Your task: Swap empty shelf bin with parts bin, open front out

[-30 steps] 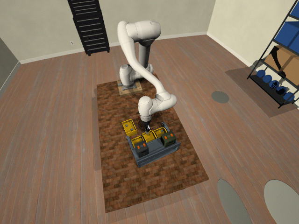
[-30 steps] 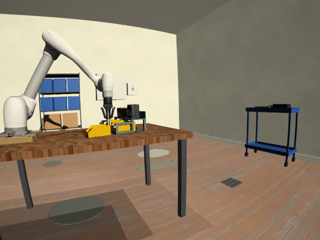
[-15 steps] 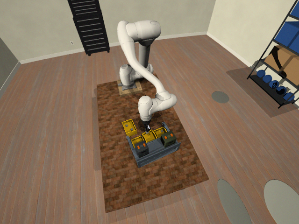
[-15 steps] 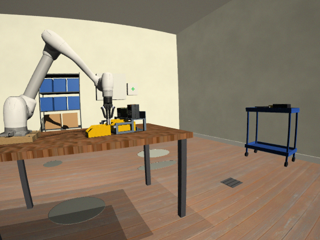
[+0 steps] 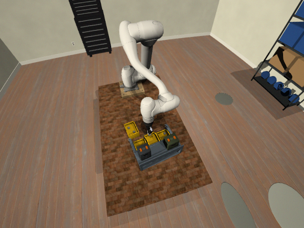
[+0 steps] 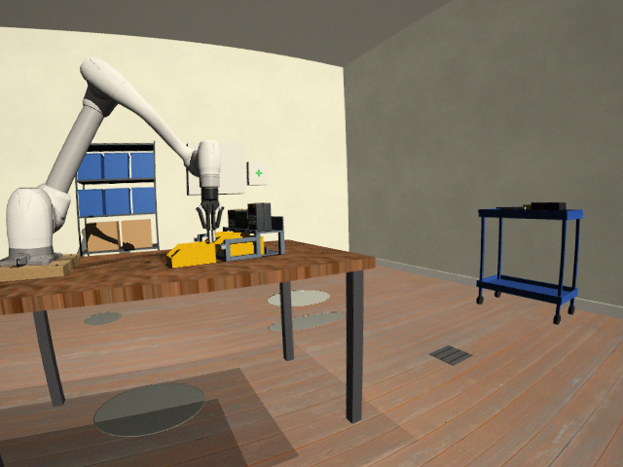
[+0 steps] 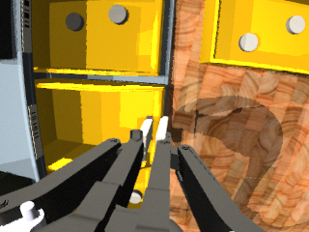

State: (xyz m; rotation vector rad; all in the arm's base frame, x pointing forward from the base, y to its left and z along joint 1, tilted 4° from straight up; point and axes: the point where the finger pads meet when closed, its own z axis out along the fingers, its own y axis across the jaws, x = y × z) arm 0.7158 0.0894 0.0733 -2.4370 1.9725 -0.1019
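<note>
The grey shelf [image 5: 156,150] stands on the table with three yellow bins under its low top board. The middle one is the empty bin [image 5: 150,138], seen from above in the wrist view [image 7: 97,126]. My gripper [image 5: 148,132] points straight down at the front rim of that bin, and in the wrist view the fingertips are shut on the thin yellow front wall. The bin with parts [image 5: 131,129] sits on the table left of the shelf, clear of the gripper. It holds two grey discs in the wrist view [image 7: 265,19].
A shelf bin beside the empty one [image 7: 97,26] also holds two discs. A dark box [image 5: 144,152] and a green box [image 5: 171,141] sit on the shelf's top board. From the side, the shelf [image 6: 251,245] and the table bin [image 6: 194,253] stand mid-table.
</note>
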